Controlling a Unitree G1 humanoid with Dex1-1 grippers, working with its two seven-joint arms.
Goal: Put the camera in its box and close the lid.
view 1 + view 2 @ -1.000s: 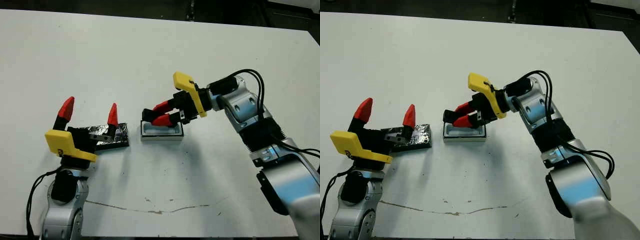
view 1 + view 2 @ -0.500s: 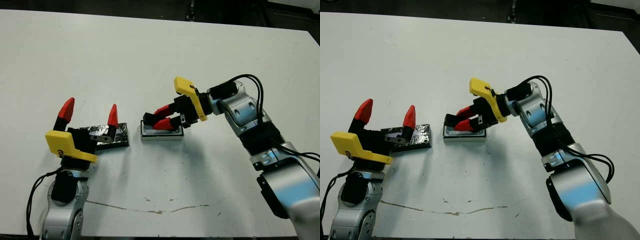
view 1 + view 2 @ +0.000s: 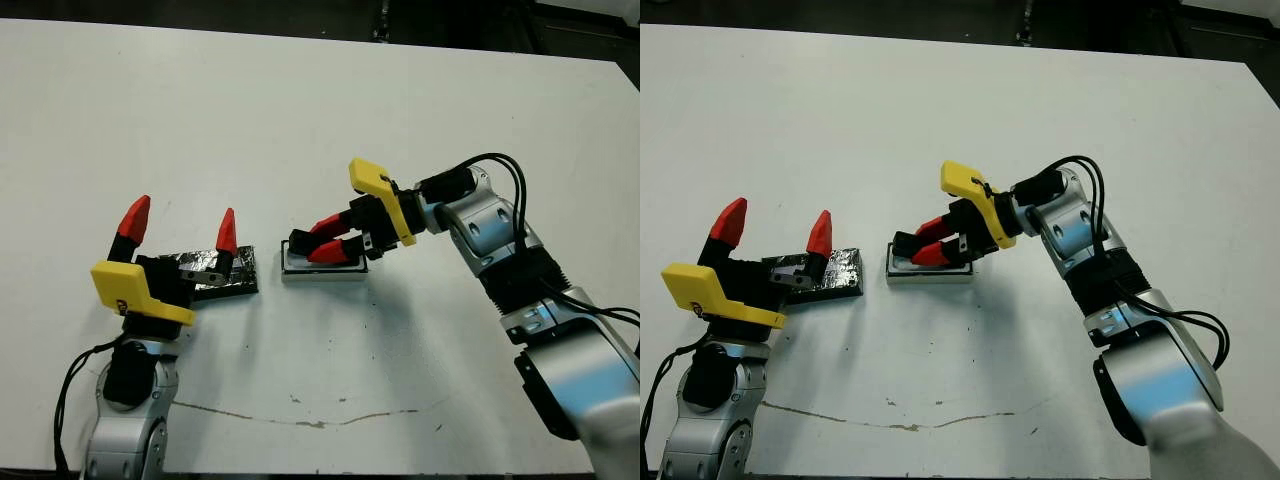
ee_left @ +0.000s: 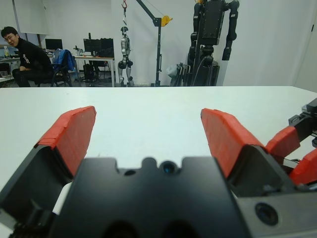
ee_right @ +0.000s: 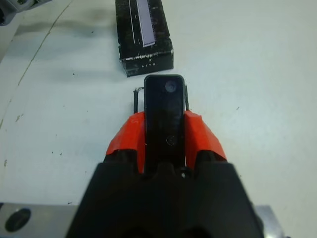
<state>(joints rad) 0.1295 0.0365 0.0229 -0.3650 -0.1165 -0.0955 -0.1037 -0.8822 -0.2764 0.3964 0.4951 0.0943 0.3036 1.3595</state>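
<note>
White table [image 3: 300, 110], mostly bare. A thin brown scuff line [image 3: 300, 422] runs along the near edge, with a few specks around it. Far edge of the table meets dark floor. In the left wrist view the room beyond shows a person [image 4: 25, 54] seated at desks at far left, a small humanoid on a stand [image 4: 125, 49], a hoist frame with a yellow hook [image 4: 161, 29] and a larger dark robot [image 4: 213, 34] hanging against a white wall.

Left to right:

- left gripper [image 3: 180, 225]: near-left, raised off the table, the two red fingers spread wide with nothing between them. Its black body overlaps the near-left end of the lid in the head views; contact can't be told.
- lid [image 3: 225, 272]: flat on the table just right of the left gripper, glittery black with a pale strip down its middle. Just left of the box, small gap, not touching.
- box [image 3: 322, 268]: centre of the table, open side up, white walls showing.
- right gripper [image 3: 318, 238]: reaches in from the right, directly over the box, fingers clamped narrow on the camera [image 5: 164, 116]. Camera is held lengthwise between the fingertips [image 5: 203, 136], its free end sticking out toward the lid, low over the box's left end. Whether it touches the box can't be told.

Open table on all sides of the box and lid: wide bare stretch on the far side, clear strip near, right half free apart from the right arm.
</note>
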